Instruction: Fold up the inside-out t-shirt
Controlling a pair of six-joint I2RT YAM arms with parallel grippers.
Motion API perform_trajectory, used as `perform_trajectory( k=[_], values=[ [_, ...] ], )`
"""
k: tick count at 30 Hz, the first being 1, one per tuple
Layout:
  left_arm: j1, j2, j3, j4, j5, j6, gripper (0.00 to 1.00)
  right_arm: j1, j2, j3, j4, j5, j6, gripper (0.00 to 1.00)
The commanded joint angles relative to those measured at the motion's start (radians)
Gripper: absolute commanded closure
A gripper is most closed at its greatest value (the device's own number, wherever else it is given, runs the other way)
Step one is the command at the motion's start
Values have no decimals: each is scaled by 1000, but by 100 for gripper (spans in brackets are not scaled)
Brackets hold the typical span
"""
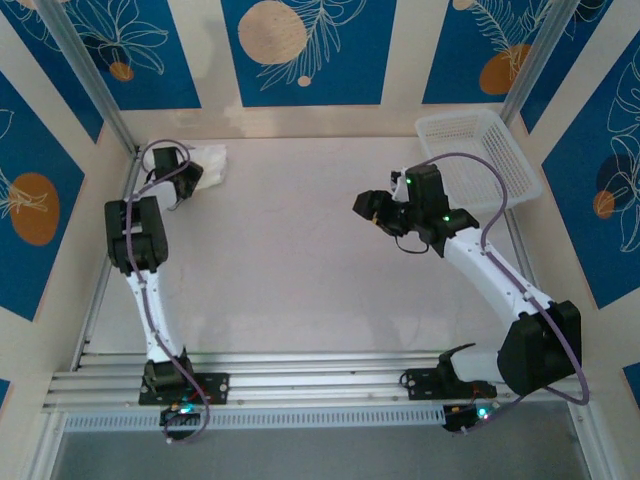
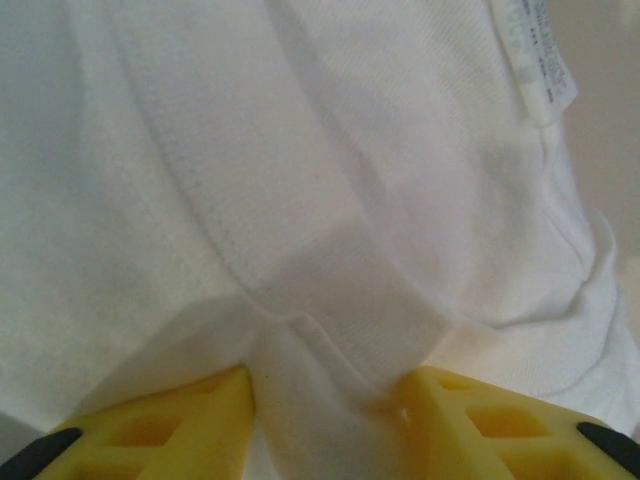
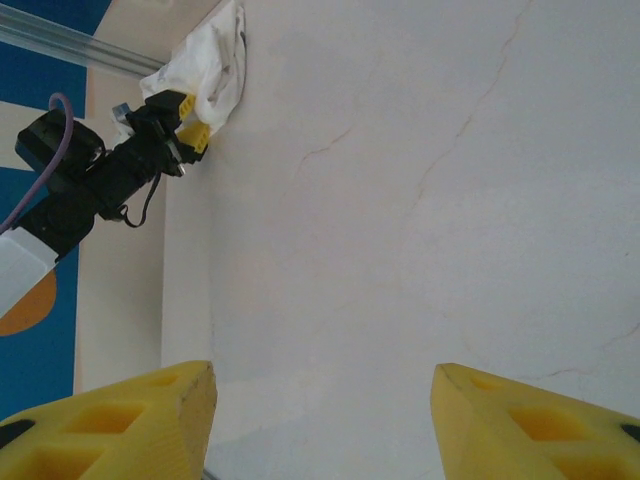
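Inside-out t-shirt (image 1: 211, 160) bunched in table (image 1: 300, 270) corner, 11 o'clock. There left gripper (image 2: 330, 390) pinches cloth fold between yellow fingers (image 2: 190, 420). Toward 2 o'clock right gripper (image 3: 325, 400) hangs over tabletop, jaws spread. White mesh basket (image 1: 480, 150) at 1 o'clock.

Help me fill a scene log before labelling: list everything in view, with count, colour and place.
t-shirt: one, white, bunched in the table's far left corner.
care label: one, white, sewn on the t-shirt.
mesh basket: one, white, far right corner.
table: one, pale, faintly veined.
wall panels: several, blue and cream, around the table.
arms: two, white and black, bases at the near edge; left arm, right arm.
left gripper: one, yellow fingers, either side of a t-shirt fold; grip unclear.
right gripper: one, yellow fingers, open over bare table.
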Motion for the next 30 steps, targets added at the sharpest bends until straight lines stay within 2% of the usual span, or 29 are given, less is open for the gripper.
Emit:
perform_trajectory(
  k=[1,5,7,11,15,19,20,24,30],
  values=[
    [16,80,79,-93,-9,9,55,-7,-30,33,-38,11,-26,40],
    [26,121,194,-128,16,39,54,-17,-35,39,-56,10,-36,40],
    [25,104,185,-80,53,50,51,-29,-39,50,-78,8,-51,40],
    [20,-43,-27,149,82,-10,36,-65,-102,30,-91,31,-104,38],
    [10,-269,-266,270,78,-30,22,-142,-186,-10,-91,37,-118,36],
    [-6,-517,-509,358,62,-24,13,-189,-291,-112,-9,161,-187,34],
    [-12,-578,-569,371,62,-12,12,-191,-322,-151,23,208,-214,29],
    [-64,-808,-743,355,38,106,6,-230,-417,-293,144,325,-299,16],
    [-221,-1104,-923,271,-91,436,0,-318,-407,-488,367,330,-464,15]
  ],
)
